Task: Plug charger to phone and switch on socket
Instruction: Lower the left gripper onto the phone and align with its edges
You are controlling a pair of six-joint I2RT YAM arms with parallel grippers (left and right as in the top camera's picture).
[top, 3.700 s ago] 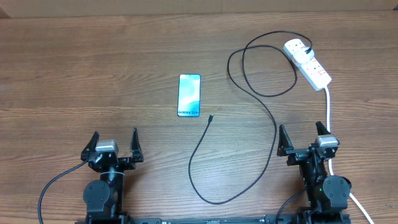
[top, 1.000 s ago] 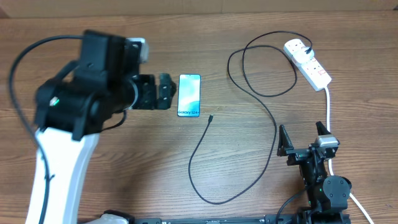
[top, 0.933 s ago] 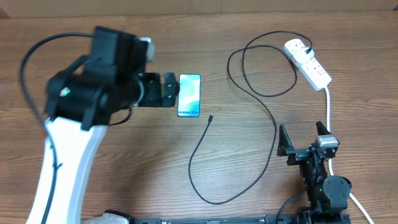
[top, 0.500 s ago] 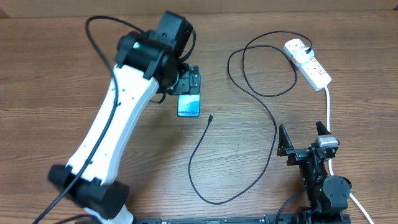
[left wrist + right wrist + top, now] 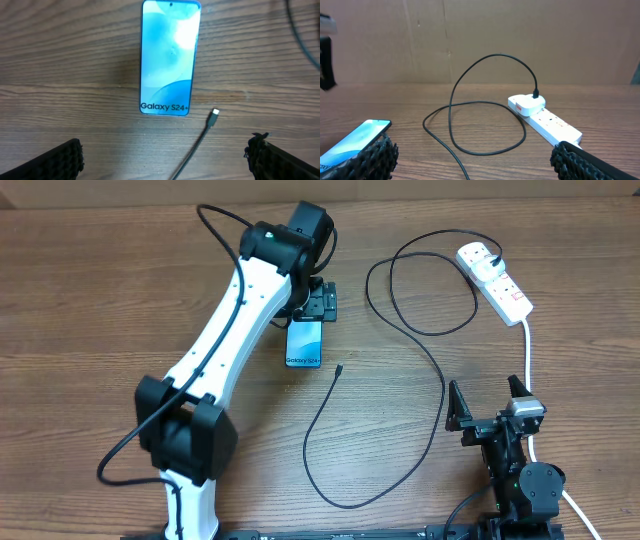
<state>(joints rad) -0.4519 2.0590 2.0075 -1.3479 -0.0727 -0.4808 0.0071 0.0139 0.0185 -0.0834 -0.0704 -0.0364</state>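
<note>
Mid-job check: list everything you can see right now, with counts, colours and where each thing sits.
phone: one, blue-teal screen, flat at mid-table, Galaxy text at its near end.
charger: one, black cable, looping from the socket to its free plug, which lies on the table beside the phone's near end, not inserted.
socket: one, white with red marks, far right of the table.
white cord: one, running from the socket towards the right arm.
table: one, brown wood.
left gripper: one, black, open, above the table by the phone, holding nothing.
right gripper: one, black, open, at the near right, holding nothing.
</note>
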